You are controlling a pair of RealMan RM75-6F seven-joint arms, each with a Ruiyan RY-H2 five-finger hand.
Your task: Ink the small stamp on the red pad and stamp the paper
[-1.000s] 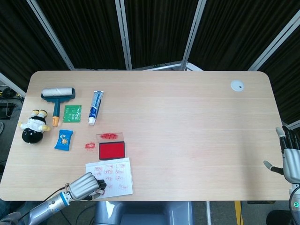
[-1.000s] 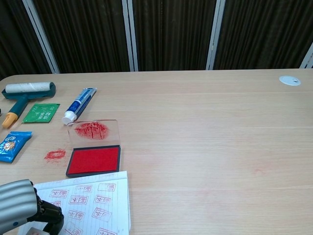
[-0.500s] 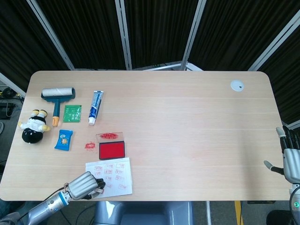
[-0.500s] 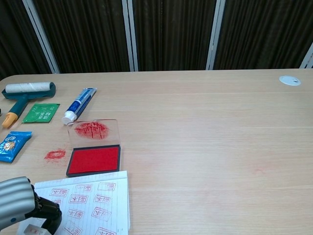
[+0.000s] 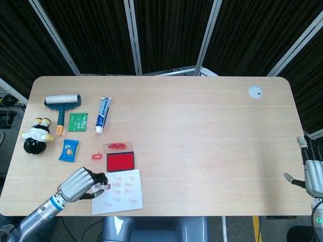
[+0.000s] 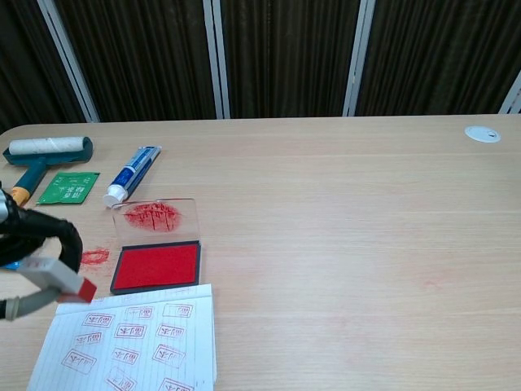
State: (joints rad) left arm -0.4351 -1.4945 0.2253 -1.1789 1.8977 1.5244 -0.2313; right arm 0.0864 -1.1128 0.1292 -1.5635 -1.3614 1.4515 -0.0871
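My left hand hangs above the left edge of the paper and pinches the small stamp. In the chest view the same hand holds the white stamp tilted, its red face pointing right and down, just left of the red pad. The pad lies open, with its clear ink-smeared lid behind it. The paper carries several red stamp prints. My right hand stays off the table's right edge with fingers apart, holding nothing.
Along the left side lie a lint roller, a toothpaste tube, a green packet, a blue packet and a plush toy. A red ink smear marks the table beside the pad. A white disc sits far right.
My left hand has lifted from the paper's front-left corner and moved up and away from the table edge toward the pad, carrying the stamp. The right hand has not moved.
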